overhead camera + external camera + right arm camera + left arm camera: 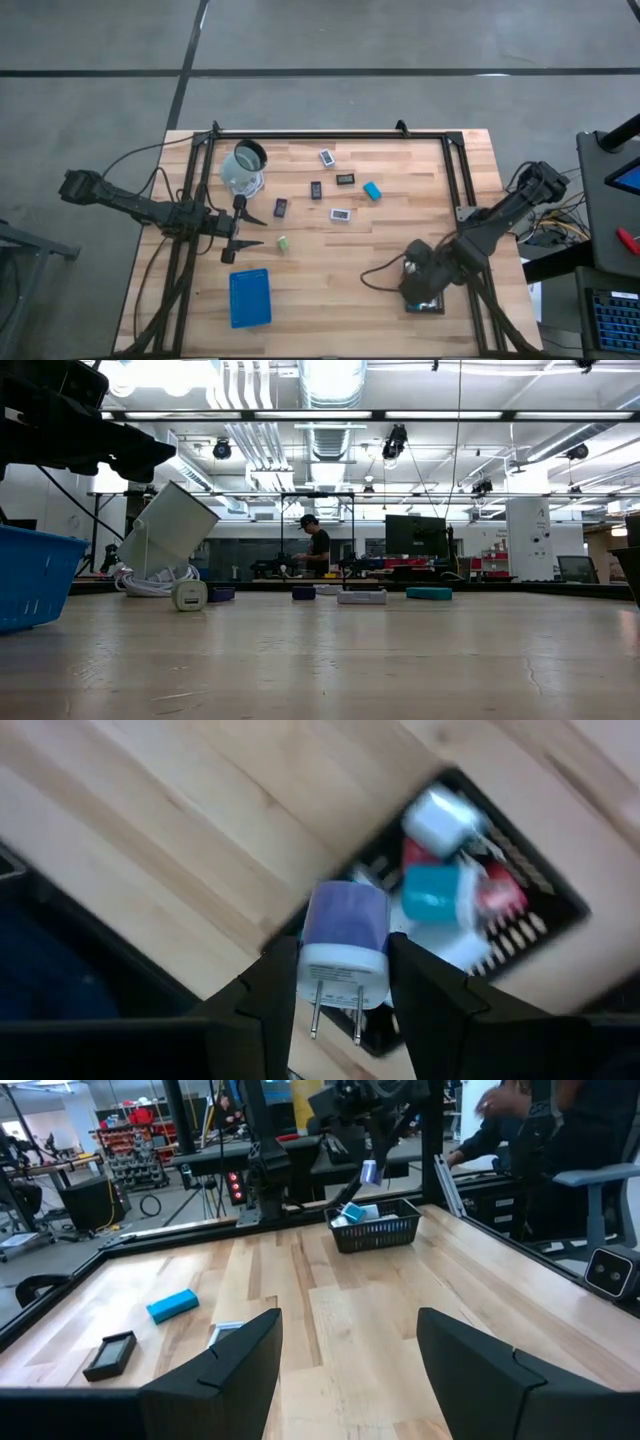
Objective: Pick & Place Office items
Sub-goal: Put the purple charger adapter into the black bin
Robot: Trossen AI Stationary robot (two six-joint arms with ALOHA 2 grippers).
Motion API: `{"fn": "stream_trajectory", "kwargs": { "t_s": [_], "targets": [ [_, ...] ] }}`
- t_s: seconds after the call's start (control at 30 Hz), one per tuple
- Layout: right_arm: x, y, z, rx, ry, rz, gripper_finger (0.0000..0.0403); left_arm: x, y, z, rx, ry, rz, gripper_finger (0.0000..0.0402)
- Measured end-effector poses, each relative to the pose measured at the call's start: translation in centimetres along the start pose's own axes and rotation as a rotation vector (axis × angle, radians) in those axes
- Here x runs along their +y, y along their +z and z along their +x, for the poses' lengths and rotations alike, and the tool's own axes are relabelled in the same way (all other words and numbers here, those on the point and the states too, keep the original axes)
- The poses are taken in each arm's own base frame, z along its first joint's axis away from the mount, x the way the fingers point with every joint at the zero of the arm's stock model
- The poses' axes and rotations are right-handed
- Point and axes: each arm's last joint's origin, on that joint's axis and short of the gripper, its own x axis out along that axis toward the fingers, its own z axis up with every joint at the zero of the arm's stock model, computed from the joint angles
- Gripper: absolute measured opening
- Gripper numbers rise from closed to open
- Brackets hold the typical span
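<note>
My right gripper (342, 952) hangs over the black tray (432, 304) at the table's near right and is shut on a purple-and-white plug block (345, 925). White, teal and pink pieces (432, 892) lie in that tray. My left gripper (258, 229) is open above the table's left side, near a small green piece (283, 242). Several more items lie flat mid-table: a teal block (372, 190), dark rectangles (316, 189) and white-faced ones (340, 213). My right gripper pinches the plug block by its two opposite side faces (310, 945), one finger on each side. The fingers come from above, pointing down. The block is lifted clear above the black tray, with its two metal prongs (335, 1017) toward the wrist.
A white round cup (243, 168) stands at the far left, close behind my left gripper. A blue tray (250, 297) sits near the table's near edge on the left. A black frame (330, 135) runs along the far and side edges. People are in the room beyond.
</note>
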Motion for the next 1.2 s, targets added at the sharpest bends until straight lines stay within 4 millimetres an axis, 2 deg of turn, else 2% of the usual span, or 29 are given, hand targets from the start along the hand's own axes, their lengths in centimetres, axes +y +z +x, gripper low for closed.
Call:
{"fn": "stream_trajectory", "kwargs": {
  "t_s": [0.2,0.4,0.73,1.2],
  "targets": [
    [-0.3,-1.5,1.5,0.037,-0.071,0.117,0.0134,0.0,0.0,0.0,0.0,0.0,0.0,0.0237],
    [0.2,-2.3,3.1,0.09,-0.134,0.17,0.0142,0.0,0.0,0.0,0.0,0.0,0.0,0.0237],
    [0.9,-2.8,5.9,0.169,-0.253,0.21,0.0156,0.0,0.0,0.0,0.0,0.0,0.0,0.0237],
    [0.9,-2.9,6.2,0.169,-0.275,0.243,0.0161,0.0,0.0,0.0,0.0,0.0,0.0,0.0237]
  ]
}}
